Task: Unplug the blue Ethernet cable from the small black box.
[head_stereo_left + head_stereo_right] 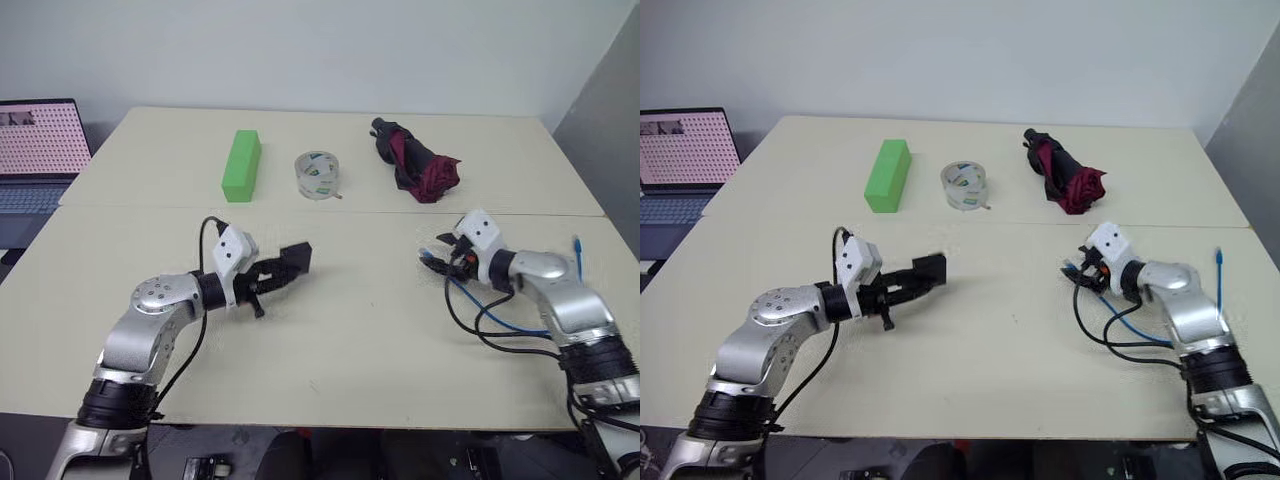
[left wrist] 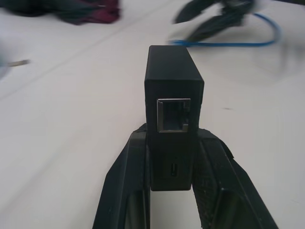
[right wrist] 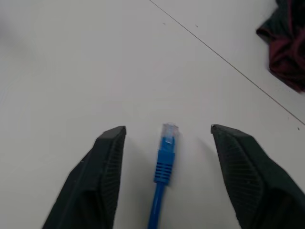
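My left gripper is shut on the small black box, holding it just above the table left of centre. In the left wrist view the box stands between the fingers with its port showing, and nothing is plugged into it. The blue Ethernet cable loops on the table at the right, separate from the box. One plug lies between the spread fingers of my open right gripper, touched by neither finger. The cable's other plug lies near the right table edge.
At the back of the table sit a green block, a roll of clear tape and a folded dark-red umbrella. A laptop stands off the table's left side. Black robot wires trail beside the blue cable.
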